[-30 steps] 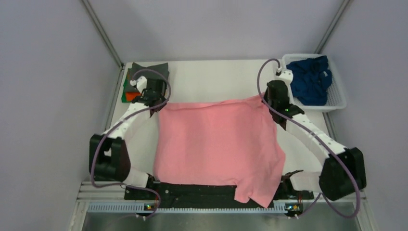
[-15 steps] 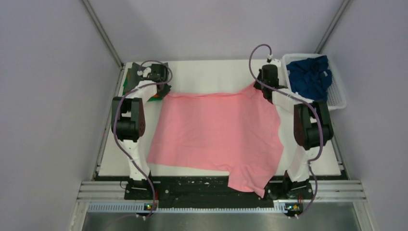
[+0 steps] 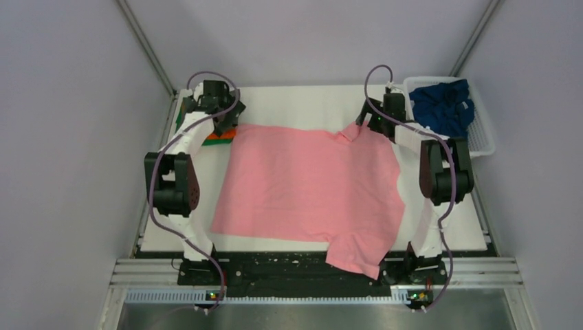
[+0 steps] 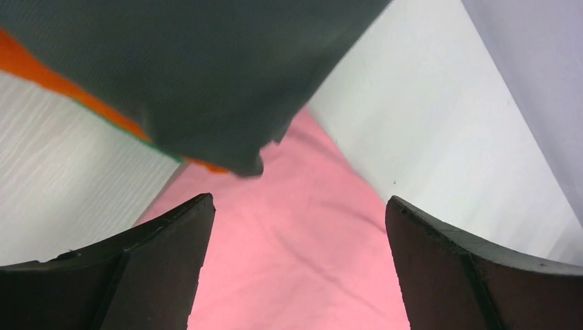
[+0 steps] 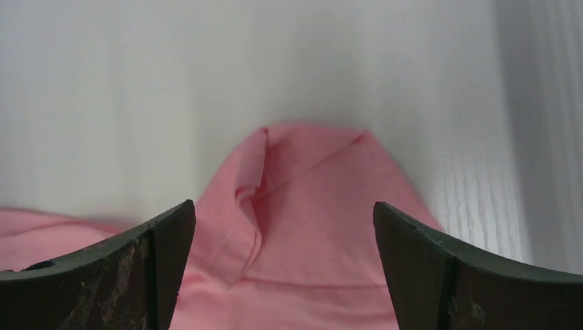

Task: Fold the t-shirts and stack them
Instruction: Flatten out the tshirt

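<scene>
At the far left corner of the white table [image 3: 295, 103] lies a small folded pile. The dark grey t-shirt [image 4: 206, 69] is on top, the orange t-shirt [image 4: 20, 58] shows as a bright strip under it, and the green t-shirt [image 3: 179, 122] shows only as a thin edge.

The left gripper [image 3: 221, 121] hangs over the near right corner of this pile. Its 2 fingers [image 4: 158, 261] are spread wide and nothing is between them. In the left wrist view the grey corner is above the open fingers, and pink cloth lies below the gap.

The pink t-shirt [image 3: 309, 185] is spread almost flat over the middle of the table and has only soft wrinkles. Its far left corner reaches the folded pile and seems to touch it. One sleeve [image 3: 354, 258] hangs over the near edge of the table, onto the black rail.

The right gripper [image 3: 377, 122] is above the far right corner of the pink t-shirt. It is also released: the fingers [image 5: 137, 275] are far apart and hold nothing. In the right wrist view this corner lies on the table between them as a small folded hump with 1 clear crease.

At the far right stands the white lattice basket [image 3: 485, 146]. The navy blue t-shirt [image 3: 443, 110] lies crumpled inside it, near the right gripper but apart from it.
</scene>
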{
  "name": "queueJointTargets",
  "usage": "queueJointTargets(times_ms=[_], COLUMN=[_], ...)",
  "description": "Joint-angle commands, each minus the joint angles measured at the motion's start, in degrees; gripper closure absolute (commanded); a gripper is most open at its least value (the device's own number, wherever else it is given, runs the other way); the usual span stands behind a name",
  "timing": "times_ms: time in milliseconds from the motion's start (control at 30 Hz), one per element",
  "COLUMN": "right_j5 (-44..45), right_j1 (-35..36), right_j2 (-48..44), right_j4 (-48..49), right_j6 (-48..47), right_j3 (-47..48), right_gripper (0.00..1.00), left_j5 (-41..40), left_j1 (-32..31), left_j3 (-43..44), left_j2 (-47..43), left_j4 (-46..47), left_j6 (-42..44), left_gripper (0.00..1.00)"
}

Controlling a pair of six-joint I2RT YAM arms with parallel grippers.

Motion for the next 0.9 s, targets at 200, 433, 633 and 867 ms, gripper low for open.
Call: queueJointTargets(times_ms=[200,433,633,867], right_j5=[-13.74,-18.01,-18.4,-18.52], right_j1=[0.4,0.93,2.26,3.23], right_j2=[-11.1,-4.96,-0.79,3.11], right_j4=[9.69,11.92,13.02,15.48], right_j6=[5.3,6.68,7.58,9.16], right_j3=[-13.27,-10.7,-8.32,-6.69], right_gripper=[0.01,0.01,0.01,0.01], left_j5=[3.59,4.18,3.3,0.52], left_j1=[-11.08,-16.63,-16.9,-16.9], left_j3=[-19.68,-26.98,-29.28,-30.8], left_j2=[-14.66,-14.79,-12.74,-12.2], left_j4=[4.01,7.15,7.32,6.05], left_j6=[6.55,6.42,5.75,5.78], left_gripper=[0.01,0.01,0.01,0.01])
